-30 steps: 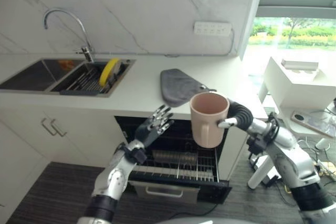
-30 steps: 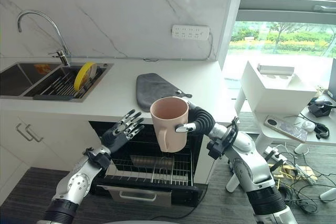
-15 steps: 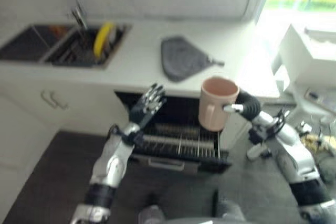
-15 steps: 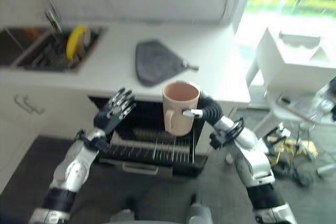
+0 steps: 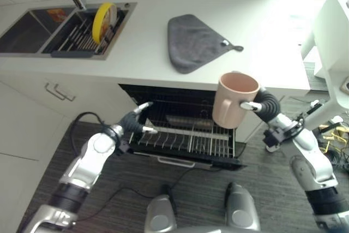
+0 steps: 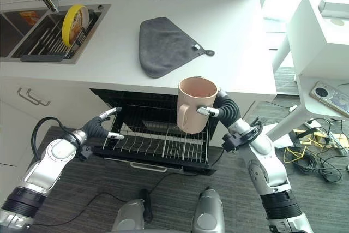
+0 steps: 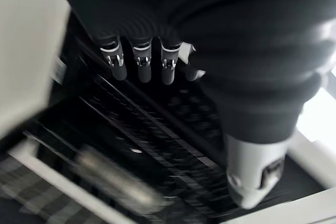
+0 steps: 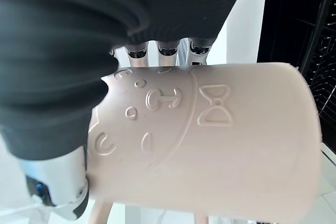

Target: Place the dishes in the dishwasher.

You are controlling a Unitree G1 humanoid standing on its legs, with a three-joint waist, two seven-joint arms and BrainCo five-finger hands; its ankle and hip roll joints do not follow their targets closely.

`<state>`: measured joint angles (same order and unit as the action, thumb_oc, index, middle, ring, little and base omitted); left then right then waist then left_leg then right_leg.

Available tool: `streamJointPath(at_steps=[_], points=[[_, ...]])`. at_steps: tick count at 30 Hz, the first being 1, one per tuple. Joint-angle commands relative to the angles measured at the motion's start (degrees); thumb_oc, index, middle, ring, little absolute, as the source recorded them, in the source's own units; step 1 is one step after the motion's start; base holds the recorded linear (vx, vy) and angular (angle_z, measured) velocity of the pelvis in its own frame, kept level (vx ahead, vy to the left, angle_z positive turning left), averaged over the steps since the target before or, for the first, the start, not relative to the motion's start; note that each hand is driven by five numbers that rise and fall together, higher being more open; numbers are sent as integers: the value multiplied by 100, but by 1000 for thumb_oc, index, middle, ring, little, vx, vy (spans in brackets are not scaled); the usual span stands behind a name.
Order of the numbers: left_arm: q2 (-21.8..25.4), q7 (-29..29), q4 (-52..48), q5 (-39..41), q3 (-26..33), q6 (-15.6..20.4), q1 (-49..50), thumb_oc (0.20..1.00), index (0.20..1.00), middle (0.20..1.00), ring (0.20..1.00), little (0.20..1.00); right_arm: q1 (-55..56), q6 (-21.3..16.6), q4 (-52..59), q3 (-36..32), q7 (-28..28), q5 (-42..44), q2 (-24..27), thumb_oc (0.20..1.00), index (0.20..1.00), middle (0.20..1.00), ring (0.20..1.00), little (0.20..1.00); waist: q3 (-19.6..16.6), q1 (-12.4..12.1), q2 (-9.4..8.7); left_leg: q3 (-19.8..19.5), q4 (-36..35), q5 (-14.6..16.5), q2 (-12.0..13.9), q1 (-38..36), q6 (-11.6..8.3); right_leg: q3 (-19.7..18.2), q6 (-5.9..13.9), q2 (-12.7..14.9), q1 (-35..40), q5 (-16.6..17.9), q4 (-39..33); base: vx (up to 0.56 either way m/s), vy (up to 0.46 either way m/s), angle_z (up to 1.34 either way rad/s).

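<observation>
One mug (image 6: 194, 104) (pink, upright) gripped in right hand (image 6: 219, 109) above rack (image 6: 163, 144); left hand (image 6: 102, 127) open beside rack.

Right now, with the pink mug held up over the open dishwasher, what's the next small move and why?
Probably lower the right hand so the pink mug comes down toward the rack. The mug is upright in that hand's grasp, above the pulled-out rack's right part, and that part looks free. The left hand is at the rack's left edge, apart from the mug's way down.

2 head eyes overlook dishwasher rack (image 5: 185, 140).
</observation>
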<state>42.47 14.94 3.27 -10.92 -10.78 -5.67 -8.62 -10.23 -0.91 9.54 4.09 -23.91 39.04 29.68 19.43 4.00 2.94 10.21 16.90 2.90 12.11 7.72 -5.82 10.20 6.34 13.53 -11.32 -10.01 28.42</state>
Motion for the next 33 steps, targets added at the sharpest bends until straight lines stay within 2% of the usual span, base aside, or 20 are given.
streamJointPath(at_steps=[1,5,7,12,15,20,23,28,29,33], points=[[303,211,-100,-856,-17,-34,-107,1000,1000,1000,1000,1000,-100,-368,453,-70,-51,443,-143,200,200,200,200,200,-162,63,-196,-30,1014,774,111,15,111,-176,78,-185,477,102,-639,103,25,1],[225,345,157,-1439,-378,54,-205,1000,1000,1000,1000,1000,23,-281,438,8,-236,405,-249,200,200,200,200,200,-204,140,-190,50,1030,765,174,-97,104,-224,104,-178,580,101,-630,114,17,-5],[160,322,416,-1770,-576,220,-182,1000,1000,1000,1000,1000,114,-196,443,-13,-356,415,-276,200,200,200,200,200,-262,177,-204,106,1012,744,213,-180,88,-242,123,-168,668,112,-667,135,4,-13],[-57,334,1028,-2223,-977,338,-169,1000,1000,1000,1000,1000,236,24,457,-42,-571,391,-377,200,200,200,200,200,-343,263,-237,191,1056,705,297,-274,55,-304,148,-162,770,125,-667,101,3,-9],[-228,364,1404,-2414,-1183,350,-147,1000,1000,1000,1000,1000,311,162,470,-26,-704,300,-473,200,200,200,200,200,-382,324,-243,245,1046,636,341,-320,35,-344,165,-168,810,145,-682,79,13,-7],[-696,846,2415,-2892,-1574,139,-103,1000,1000,1000,1000,1000,355,534,500,-86,-951,216,-558,200,200,200,200,200,-454,451,-258,326,1135,514,438,-331,-8,-412,180,-158,864,166,-681,66,18,-14],[-968,666,3085,-3234,-1747,128,5,1000,1000,1000,1000,1000,394,691,493,-100,-1088,145,-618,200,200,200,200,200,-493,507,-258,360,1105,459,450,-367,-18,-438,184,-159,902,180,-720,66,32,-5],[-1216,317,4011,-3352,-1917,186,85,1000,1000,1000,1000,1000,448,820,506,-97,-1249,57,-680,200,200,200,200,200,-522,570,-262,381,1142,378,476,-340,-36,-471,177,-153,869,190,-689,26,25,-10],[-1335,229,4440,-3397,-2019,231,137,1000,1000,1000,1000,1000,450,893,502,-91,-1310,-15,-711,200,200,200,200,200,-517,601,-264,384,1178,353,488,-308,-41,-497,183,-135,842,195,-658,14,34,-4],[-1440,621,4763,-3721,-2300,249,281,1000,1000,1000,1000,1000,445,1015,452,-75,-1321,-171,-732,200,200,200,200,200,-516,614,-255,350,1251,331,486,-231,-47,-520,184,-108,780,200,-596,15,32,-5]])
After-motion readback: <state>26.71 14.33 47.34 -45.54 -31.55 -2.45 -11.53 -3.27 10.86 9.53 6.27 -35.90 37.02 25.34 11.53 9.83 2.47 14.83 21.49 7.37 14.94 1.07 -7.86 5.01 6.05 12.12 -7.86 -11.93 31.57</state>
